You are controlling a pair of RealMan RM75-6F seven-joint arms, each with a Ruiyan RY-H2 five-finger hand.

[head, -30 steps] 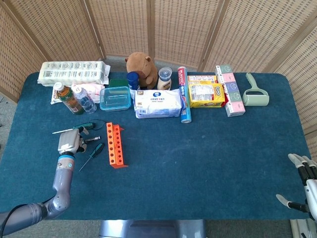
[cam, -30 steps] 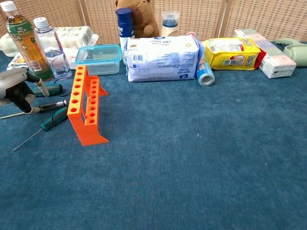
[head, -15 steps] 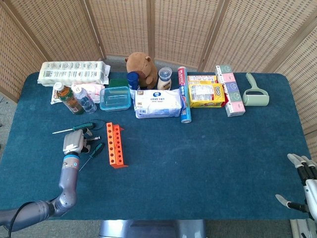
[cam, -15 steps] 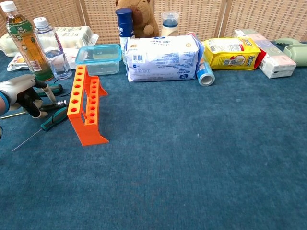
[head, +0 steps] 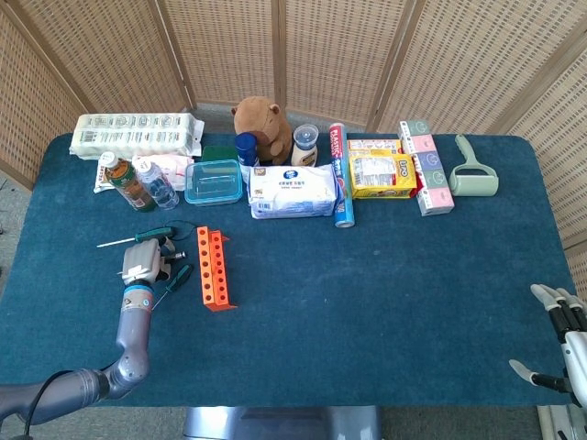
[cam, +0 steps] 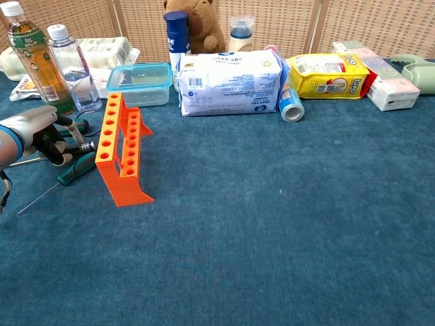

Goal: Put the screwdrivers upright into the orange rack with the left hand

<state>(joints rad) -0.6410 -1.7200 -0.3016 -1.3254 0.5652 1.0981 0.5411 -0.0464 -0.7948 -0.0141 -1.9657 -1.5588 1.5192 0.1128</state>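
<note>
Little print is legible here. The blue-and-red tube (head: 338, 174) lying right of the white wipes pack (head: 293, 191) carries the word "PLASTIC" along its red far end, seen from the head view. The yellow packet (cam: 328, 75) just right of the tube shows large letters that stay too blurred to spell, and the fine print on the wipes pack cannot be read.

A staged lab tabletop: blue-clothed table (head: 385, 293) crowded with groceries, ringed by wicker screens (head: 229, 46).
</note>
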